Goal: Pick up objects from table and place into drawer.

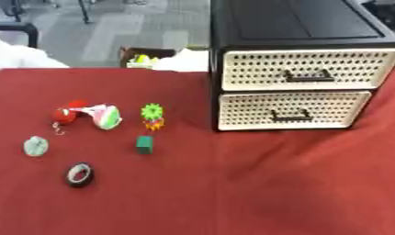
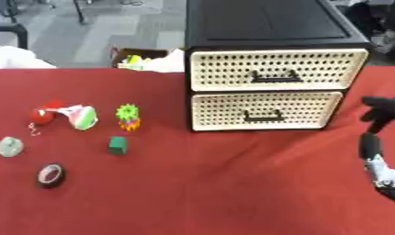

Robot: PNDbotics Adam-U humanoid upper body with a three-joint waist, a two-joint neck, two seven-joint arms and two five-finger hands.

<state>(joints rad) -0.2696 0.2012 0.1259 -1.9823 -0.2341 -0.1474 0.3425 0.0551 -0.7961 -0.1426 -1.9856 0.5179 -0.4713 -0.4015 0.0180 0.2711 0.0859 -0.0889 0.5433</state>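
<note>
Desk (image 1: 273, 193): one, covered in red cloth, filling the lower part of both views.

Drawer unit (image 1: 301, 27): one, black casing, standing on the desk at about 1 o'clock from the view's centre. It carries two cream perforated drawers, stacked: upper drawer (image 1: 312, 69) and lower drawer (image 1: 293, 110), each with one dark handle, both pushed in flush.

Right hand (image 2: 380, 114): one, black with silver parts, showing only in the right eye view at 3 o'clock along the right edge, just beside the drawer unit's right side and apart from every small object. Its fingers are too indistinct to tell whether they are straight or curled; it holds nothing that can be seen. The left hand shows in neither view.

Small objects: seven, all loose on the desk at 9 o'clock, well apart from the drawer unit.
- White, pink and green piece (image 1: 104, 115): one, the largest of the group.
- Red round item (image 1: 68, 114): one, touching the previous piece on its 9 o'clock side, with a small hook hanging below.
- Black tape roll (image 1: 80, 174): one, at 7 o'clock, nearest the viewer.
- Pale green lump (image 1: 36, 146): one, farthest left.
- Green spiky gear (image 1: 152, 110): one.
- Orange spiky gear (image 1: 155, 123): one, touching the green one at its 6 o'clock.
- Dark green block (image 1: 144, 144): one, near and below the gears.
</note>
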